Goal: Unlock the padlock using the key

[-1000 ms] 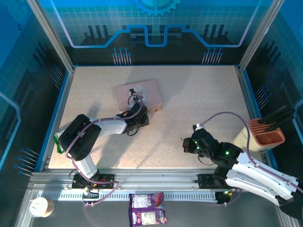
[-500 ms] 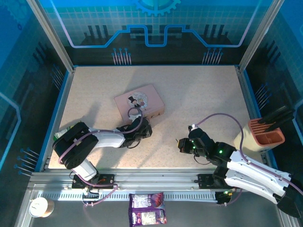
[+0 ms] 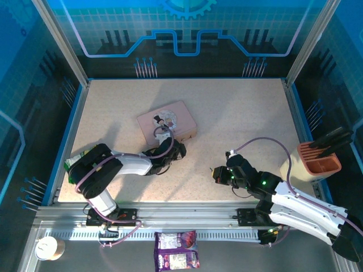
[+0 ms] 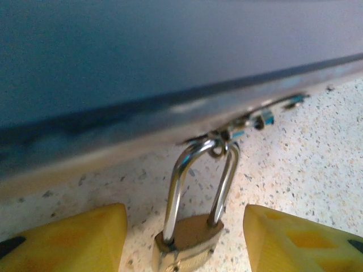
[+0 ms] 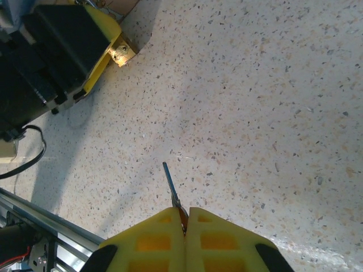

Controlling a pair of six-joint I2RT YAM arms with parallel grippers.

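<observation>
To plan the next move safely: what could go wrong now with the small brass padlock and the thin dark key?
1. The thin dark metal key is pinched only at its end by the shut right gripper, so it may twist or slip on contact.
2. The open left gripper straddles the small brass padlock without clamping it. The lock, hooked on the pink tin box, may shift away from the key.
</observation>
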